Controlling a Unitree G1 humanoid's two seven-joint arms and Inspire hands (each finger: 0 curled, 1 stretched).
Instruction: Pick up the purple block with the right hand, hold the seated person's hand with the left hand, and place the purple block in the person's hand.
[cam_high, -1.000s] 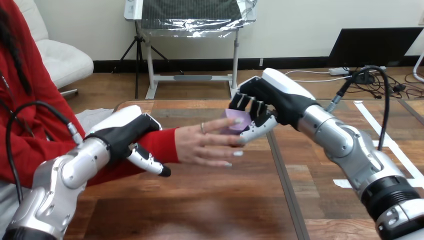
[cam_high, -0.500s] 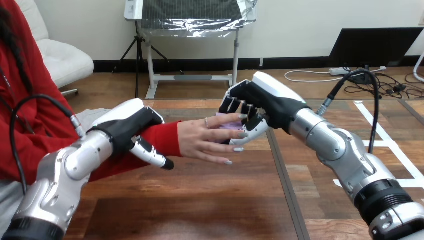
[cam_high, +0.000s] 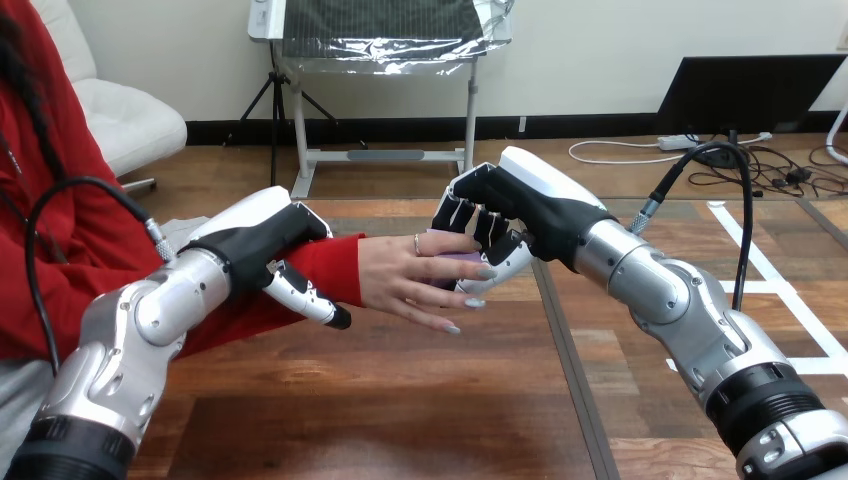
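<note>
The person's hand (cam_high: 405, 278) reaches in from the left over the table, palm turned toward my right hand, fingers spread. My left hand (cam_high: 262, 243) lies over the red sleeve at the wrist, fingers curled over the top and thumb (cam_high: 308, 300) underneath. My right hand (cam_high: 520, 205) comes from the right with its fingers curled on the purple block (cam_high: 458, 258). The block rests against the person's fingers and palm. Only a sliver of it shows between their fingers and mine.
The wooden table (cam_high: 400, 400) stretches below both arms, with a dark seam (cam_high: 565, 345) running front to back just left of my right forearm. White tape strips (cam_high: 795, 300) mark the table's right side.
My right hand has moved left and a little down, bringing the purple block deeper against the person's palm. My left hand and the person's arm have lifted slightly.
</note>
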